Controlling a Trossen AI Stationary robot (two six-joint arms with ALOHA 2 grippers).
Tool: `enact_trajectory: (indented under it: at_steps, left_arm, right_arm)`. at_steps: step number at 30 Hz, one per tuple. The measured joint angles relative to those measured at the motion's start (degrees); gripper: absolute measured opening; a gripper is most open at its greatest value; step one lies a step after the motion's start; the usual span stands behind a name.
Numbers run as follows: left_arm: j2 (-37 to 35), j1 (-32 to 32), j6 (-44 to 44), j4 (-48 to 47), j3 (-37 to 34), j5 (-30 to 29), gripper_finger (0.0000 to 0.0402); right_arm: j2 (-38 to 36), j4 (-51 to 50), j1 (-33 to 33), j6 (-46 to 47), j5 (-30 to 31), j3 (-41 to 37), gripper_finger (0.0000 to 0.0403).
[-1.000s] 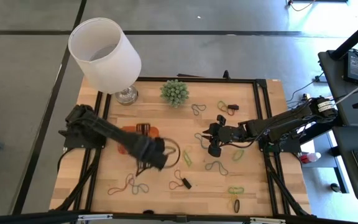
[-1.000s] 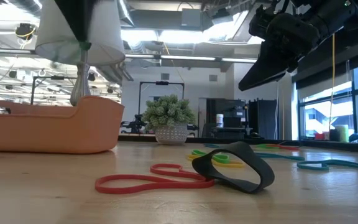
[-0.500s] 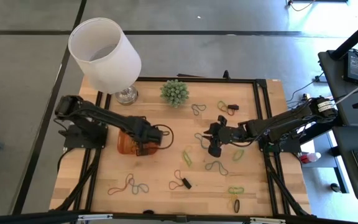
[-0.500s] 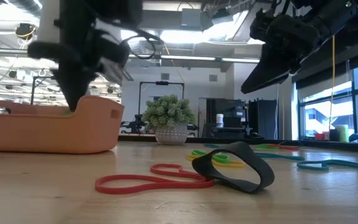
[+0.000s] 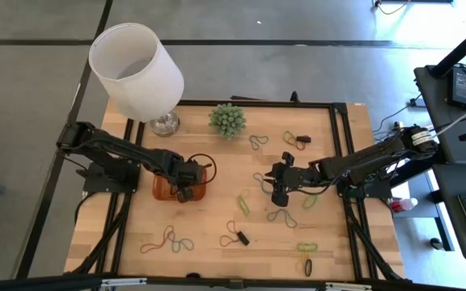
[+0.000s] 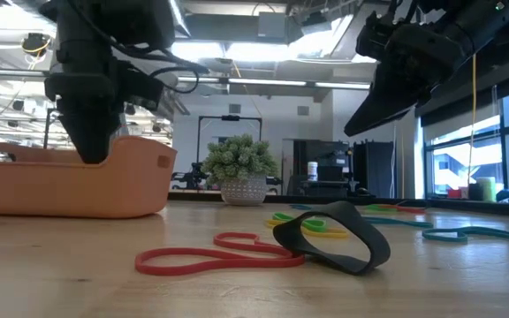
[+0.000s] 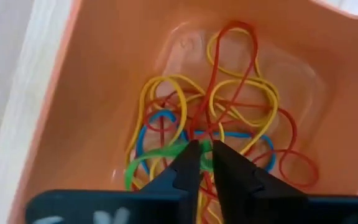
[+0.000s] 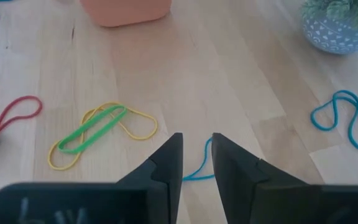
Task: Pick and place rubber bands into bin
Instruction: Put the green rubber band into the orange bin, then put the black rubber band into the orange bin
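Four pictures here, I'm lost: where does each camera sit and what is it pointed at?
High view: above the table, looking straight down; both arms, left gripper over the bin, right gripper mid-table.
Low view: at tabletop height, looking level; arms overhead, a black band nearby.
Left wrist view: on the left arm, looking into the bin at rubber bands; its fingers show.
Right wrist view: on the right arm, looking across the table.
Shared: the bin shows in all four.

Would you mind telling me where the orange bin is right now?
In the high view, the orange bin sits left of the table's centre, below the lamp, with the left pincer over it.
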Motion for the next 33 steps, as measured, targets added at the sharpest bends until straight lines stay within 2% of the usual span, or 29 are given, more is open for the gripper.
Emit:
enact_trajectory:
  at_steps: [3,6,12,15,20,25,28,33]
  left_arm:
    - [0.0,-0.6,-1.1,0.0,0.2,0.0,0.0075]
    - [-1.0,-1.1,1.4,-0.2,0.9,0.0,0.0102]
    - [-6.2,-1.1,5.8,-0.4,2.5,-2.7,0.0117]
    - [-10.0,-1.1,6.1,-0.5,2.5,-5.9,0.0108]
    - [-15.1,-1.2,6.8,-0.5,2.5,-6.8,0.0076]
    - [-17.4,-2.2,14.6,-0.4,2.5,-7.0,0.0011]
    - [-17.7,-1.2,17.9,0.0,2.5,-8.4,0.0004]
    - [-17.7,0.5,24.1,4.4,2.5,-8.6,0.0002]
  right_arm:
    - [0.0,0.0,0.0,-0.1,0.0,0.0,0.0090]
    - [0.0,0.0,0.0,0.1,0.0,0.0,0.0090]
    - [0.0,0.4,0.0,1.3,0.0,0.0,0.0090]
    - [0.0,0.4,0.0,2.4,0.0,0.0,0.0090]
    - [0.0,0.4,0.0,2.6,0.0,0.0,0.0090]
    - [0.0,1.0,0.0,-0.4,0.0,0.0,0.0090]
    - [0.0,1.8,-0.7,-0.5,0.0,0.0,0.0090]
    - [0.0,0.0,-4.5,4.5,8.2,0.0,0.0090]
